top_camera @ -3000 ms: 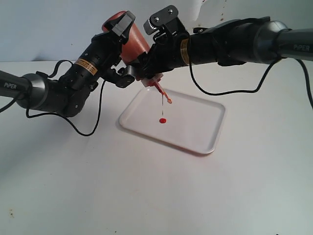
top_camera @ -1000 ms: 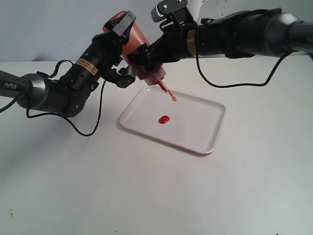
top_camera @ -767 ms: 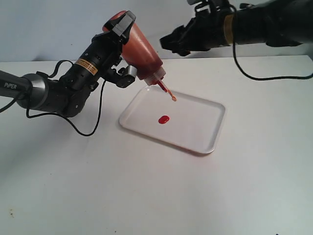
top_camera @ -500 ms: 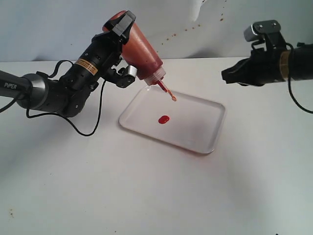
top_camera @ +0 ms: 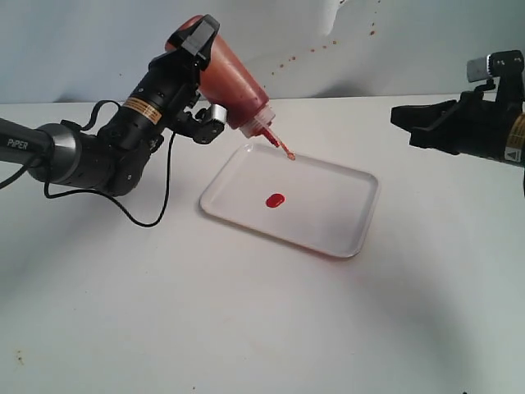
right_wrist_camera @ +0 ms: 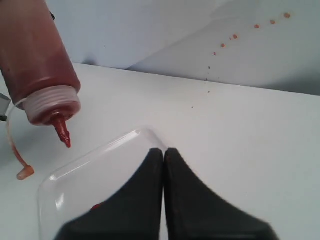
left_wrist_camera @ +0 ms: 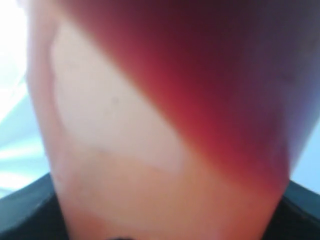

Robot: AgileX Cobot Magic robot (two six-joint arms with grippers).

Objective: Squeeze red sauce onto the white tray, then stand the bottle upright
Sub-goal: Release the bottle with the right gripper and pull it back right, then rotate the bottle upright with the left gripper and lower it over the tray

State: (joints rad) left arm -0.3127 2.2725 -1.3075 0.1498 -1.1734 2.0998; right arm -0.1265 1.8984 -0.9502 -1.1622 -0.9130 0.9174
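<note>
Bottle [top_camera: 234,86]: held in the air, tilted nozzle-down, with the nozzle [top_camera: 268,135] above the far-left corner of the white tray [top_camera: 344,205]. The cap strap [top_camera: 285,150] dangles just off the tip.

- Handling (judged): soft, thin wall that gives under pressure. Smooth plastic, probably slick. Sauce sits toward the nozzle end, so that end is likely the heavier. Best hold is mid-body and light, since a hard pinch would push out more sauce. The tip is red-stained and may drip when righted.
- Left gripper [top_camera: 209,78]: jaws clamped across the bottle's body. The left wrist view is filled by the bottle wall [left_wrist_camera: 165,125].
- Tray contents: one small oval of red sauce [top_camera: 275,199] on the tray floor, toward the left end and clear of the rim. Nothing else is in it.
- Right gripper [right_wrist_camera: 164,160]: fingers pressed together and holding nothing, well apart from the bottle, over the table's [top_camera: 246,328] right side.
</note>
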